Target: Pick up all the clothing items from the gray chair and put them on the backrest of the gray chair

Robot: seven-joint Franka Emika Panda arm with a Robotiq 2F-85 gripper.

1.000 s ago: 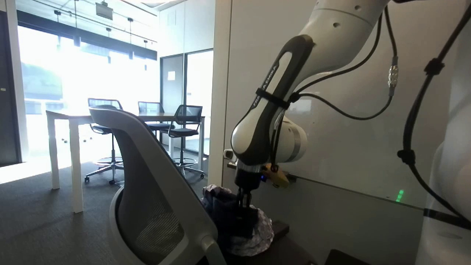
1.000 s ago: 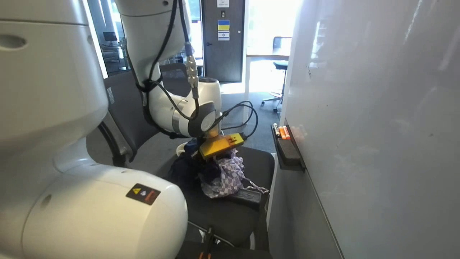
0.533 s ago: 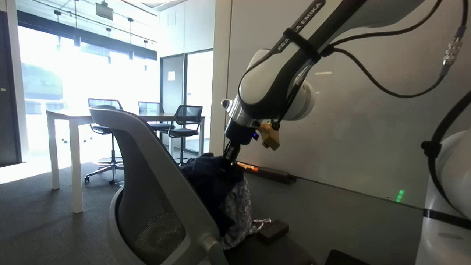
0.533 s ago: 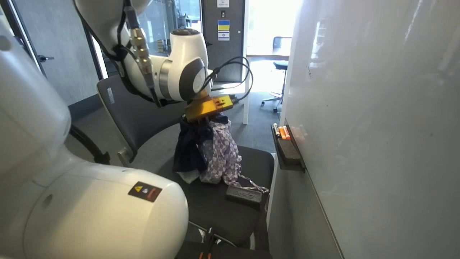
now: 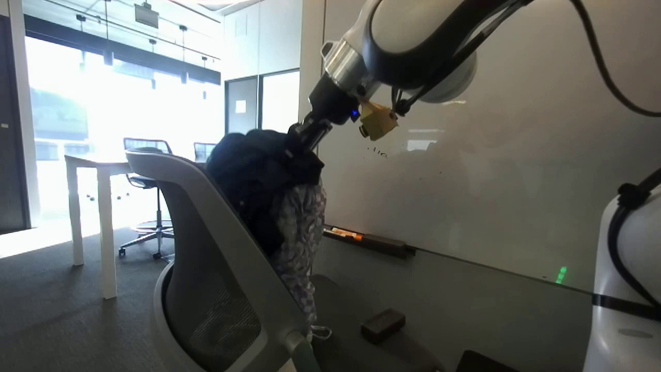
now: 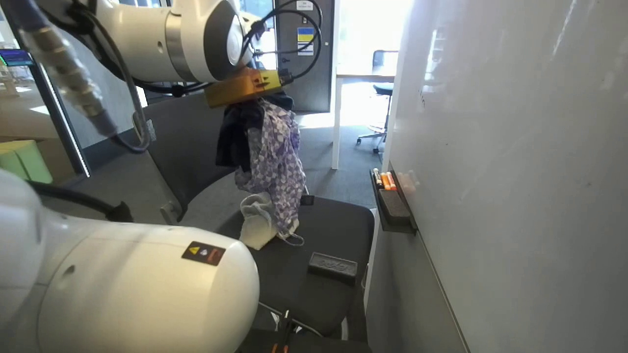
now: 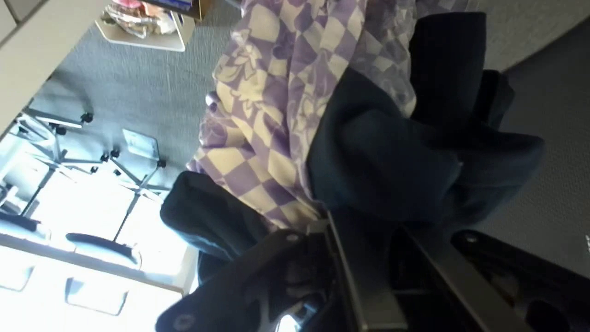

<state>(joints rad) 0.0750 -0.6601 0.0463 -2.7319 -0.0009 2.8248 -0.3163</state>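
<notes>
The gray chair's backrest also shows in an exterior view. My gripper, in the wrist view, is closed on bunched clothing, its fingertips buried in cloth. The dark navy garment, also in the wrist view, is held beside the backrest's upper part. A purple-and-white checkered garment, also in the wrist view, hangs down from the grip with a strap low near the seat. A pale cloth rests on the seat beneath; whether it is joined to the bundle cannot be told.
A black eraser block lies on the seat. The whiteboard stands close beside the chair, with a tray of markers jutting out. A table and more chairs stand behind.
My gripper has risen from the seat with the navy and checkered clothing, now about level with the backrest's top. The arm tilted as it rose. The pale cloth now shows on the seat.
</notes>
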